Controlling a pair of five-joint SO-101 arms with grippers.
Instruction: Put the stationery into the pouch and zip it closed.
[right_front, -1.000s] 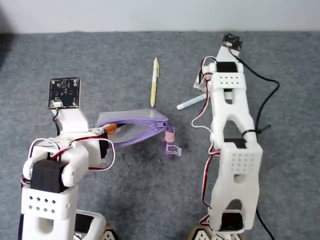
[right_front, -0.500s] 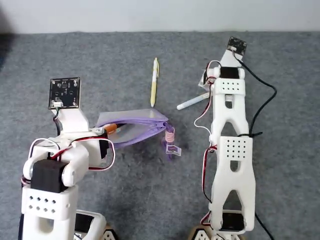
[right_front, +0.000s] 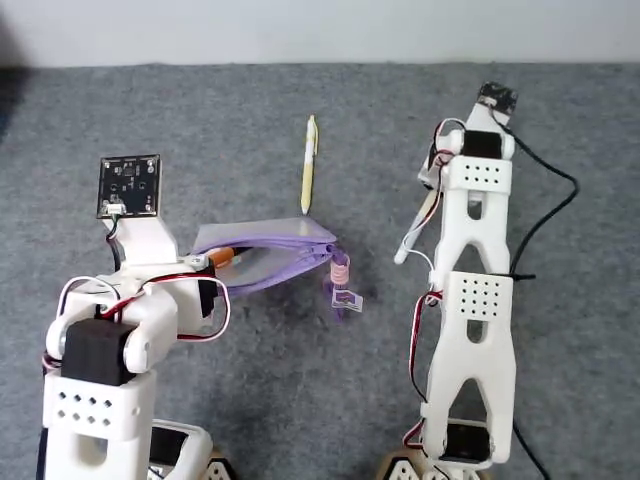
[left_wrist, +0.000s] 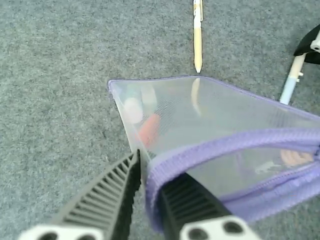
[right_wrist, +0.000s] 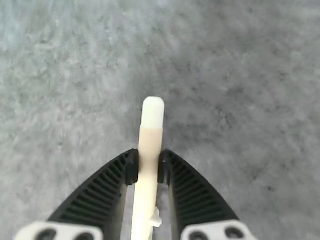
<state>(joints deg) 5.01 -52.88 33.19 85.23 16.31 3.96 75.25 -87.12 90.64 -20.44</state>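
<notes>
High view: a grey felt table (right_front: 200, 120) with 2 white robot arms side by side. The left arm (right_front: 110, 340) sits low at the left, and a purple-trimmed pouch (right_front: 275, 255) stretches from its wrist toward the middle of the table, with a small purple zip tag (right_front: 343, 287) lying at the pouch's far end. A yellow pen (right_front: 309, 165) lies on the felt just beyond the pouch, its tip aimed at the pouch's edge but apart from it. The right arm (right_front: 470, 300) stretches forward, and a white pen (right_front: 417, 228) slants out from under its wrist, well to the right of the pouch. Left wrist view: the left gripper (left_wrist: 143, 167) is pinched tight on a corner of the pouch (left_wrist: 220, 120), right at the purple zip edge. The pouch is see-through mesh and its mouth gapes open; an orange item (left_wrist: 150, 129) shows blurred inside. The yellow pen (left_wrist: 198, 35) lies beyond it, and the white pen (left_wrist: 291, 85) is off to one side. Right wrist view: the right gripper (right_wrist: 146, 162) is clamped on the white pen (right_wrist: 151, 125), whose rounded end sticks out past the fingertips above the felt.
</notes>
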